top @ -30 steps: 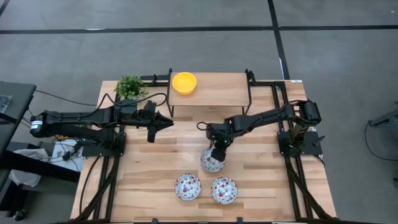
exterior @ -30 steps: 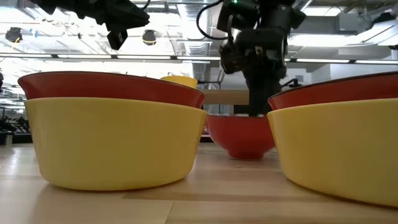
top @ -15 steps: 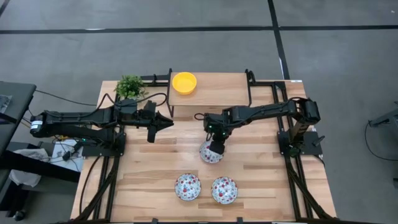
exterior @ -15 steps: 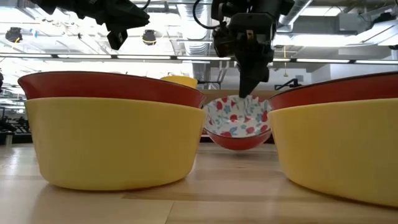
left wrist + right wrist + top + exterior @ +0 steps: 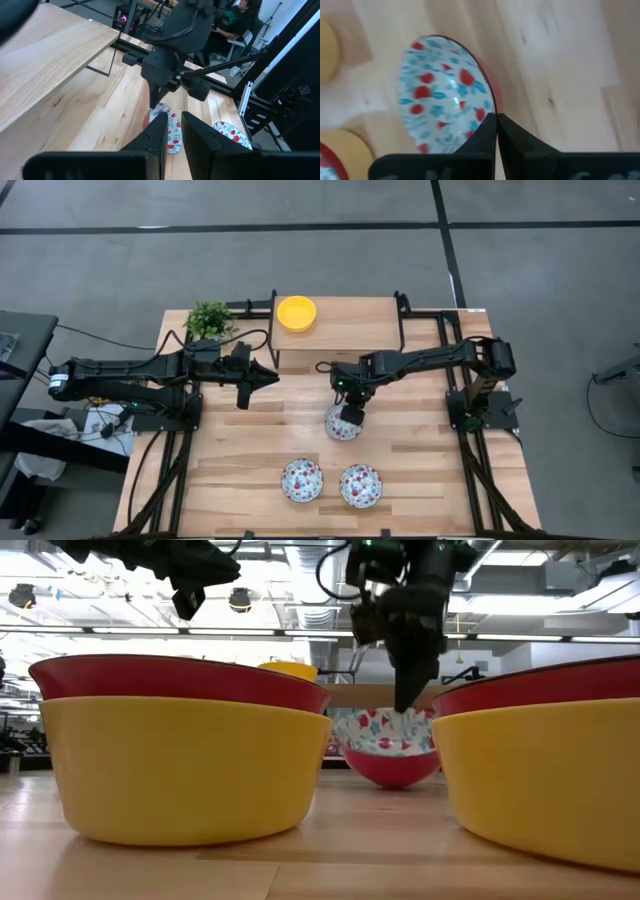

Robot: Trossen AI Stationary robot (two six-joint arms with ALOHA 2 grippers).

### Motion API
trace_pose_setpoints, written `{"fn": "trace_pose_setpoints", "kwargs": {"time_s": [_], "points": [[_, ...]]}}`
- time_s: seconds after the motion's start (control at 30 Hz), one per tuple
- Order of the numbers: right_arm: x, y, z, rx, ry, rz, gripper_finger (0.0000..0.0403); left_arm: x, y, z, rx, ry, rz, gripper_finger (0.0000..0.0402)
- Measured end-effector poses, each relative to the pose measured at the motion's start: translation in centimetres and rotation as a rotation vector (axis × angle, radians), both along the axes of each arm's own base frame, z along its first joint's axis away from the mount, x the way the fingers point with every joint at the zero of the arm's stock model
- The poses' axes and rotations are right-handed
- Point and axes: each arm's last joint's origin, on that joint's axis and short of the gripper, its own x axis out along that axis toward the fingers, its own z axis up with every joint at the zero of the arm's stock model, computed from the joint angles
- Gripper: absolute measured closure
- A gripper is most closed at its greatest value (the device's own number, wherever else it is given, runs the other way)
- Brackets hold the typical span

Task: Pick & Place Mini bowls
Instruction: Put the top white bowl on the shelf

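Table (image 5: 240,470): light wood, with a raised shelf (image 5: 360,325) at the back.
Yellow bowl (image 5: 296,312): on the shelf.
Two floral bowls (image 5: 302,479): side by side near the front edge.
Tilted floral bowl (image 5: 342,425): mid-table, lifted off the wood, rim pinched.
Right gripper (image 5: 349,415): fingers clamped on that bowl's rim.
Left gripper (image 5: 270,377): in the air left of the shelf, fingers slightly parted, holding nothing.

The right tool (image 5: 347,413) has lifted and tilted the floral bowl (image 5: 341,425) off the table (image 5: 240,470).
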Motion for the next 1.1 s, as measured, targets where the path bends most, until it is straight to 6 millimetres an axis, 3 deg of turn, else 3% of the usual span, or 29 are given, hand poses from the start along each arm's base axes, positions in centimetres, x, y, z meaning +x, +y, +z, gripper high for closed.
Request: {"fn": "trace_pose_setpoints", "kwargs": {"time_s": [0.13, 1.1], "points": [[-0.46, 0.20, -1.08, -0.003, 0.044, 0.005, 0.0403, 0.01, 0.00, -0.01, 0.000, 0.000, 0.000, 0.0348], [0.19, 0.90, -1.20, -0.009, -0.023, 0.032, 0.0403, 0.01, 0.01, 0.03, -0.002, -0.003, 0.001, 0.0348]]}}
